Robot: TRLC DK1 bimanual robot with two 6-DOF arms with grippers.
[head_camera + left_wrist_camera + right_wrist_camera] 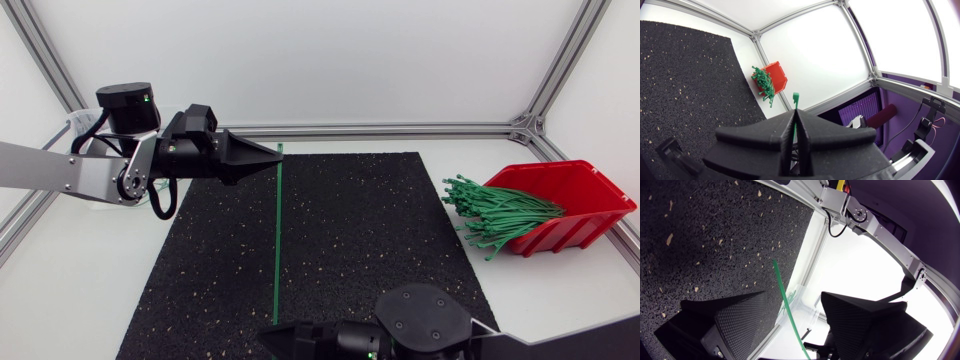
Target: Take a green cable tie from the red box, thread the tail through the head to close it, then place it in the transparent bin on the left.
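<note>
A single green cable tie (277, 235) stretches straight over the black mat between my two grippers. My left gripper (268, 158) is shut on its far end; in the left wrist view the tie's tip (795, 98) pokes out past the closed fingers (790, 131). My right gripper (272, 332) sits at the tie's near end. Seen from the right wrist, the tie (785, 300) runs between the fingers (735, 320), which stand apart without touching it. The red box (565, 200) stands at the right, with a bundle of green ties (500, 215) spilling out. The transparent bin (78, 128) is mostly hidden behind my left arm.
The black speckled mat (380, 230) covers the middle of the white table. An aluminium frame (400, 130) runs along the table's back and side edges. The red box (777, 76) and its ties (764, 86) also show far ahead in the left wrist view.
</note>
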